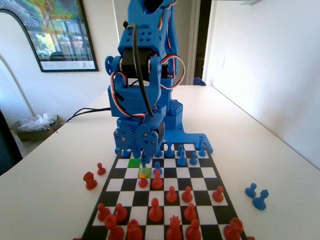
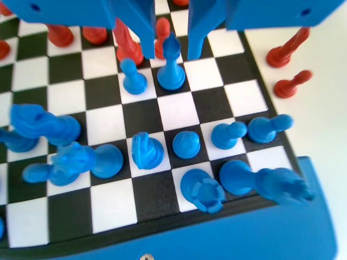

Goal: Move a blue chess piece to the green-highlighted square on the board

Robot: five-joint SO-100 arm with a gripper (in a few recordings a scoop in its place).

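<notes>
- Claw (image 2: 170,46) hangs low over the board (image 2: 179,111) in the wrist view, both jaws coming down from the top edge with a narrow gap between them.
- Standing in that gap is a blue chess piece (image 2: 171,67), upright, its head between the jaw tips, its base on a dark square just below them. The head looks pointed rather than ball-shaped, so it may not be a pawn; hard to be sure.
- Jaws are nearly shut, close on either side of the piece's head. Whether they press on it I cannot tell; the base seems to sit on the board, so I judge it not lifted.
- A second blue pawn (image 2: 133,76) stands just left of it in the wrist view, outside the left jaw, near enough to get knocked.
- Fixed view: the claw (image 1: 145,156) is down at the board's far rows, right by the green-highlighted square (image 1: 134,162). A yellow-olive square (image 1: 145,172) lies one row nearer the camera and one column to the right.
- A small blue piece (image 1: 157,168) stands right of the olive square; I cannot match it surely to the one between the jaws.
- Key relation: the piece's long axis is vertical and lies directly under the claw, between the jaws, which have already closed around its head, so no sideways shift is needed. The green square lies a short diagonal step off, to the left and farther from the camera in the fixed view.
- Red pieces (image 1: 157,182) crowd the nearer rows; two blue pieces (image 1: 256,195) sit off the board on the bench (image 1: 270,150).
</notes>
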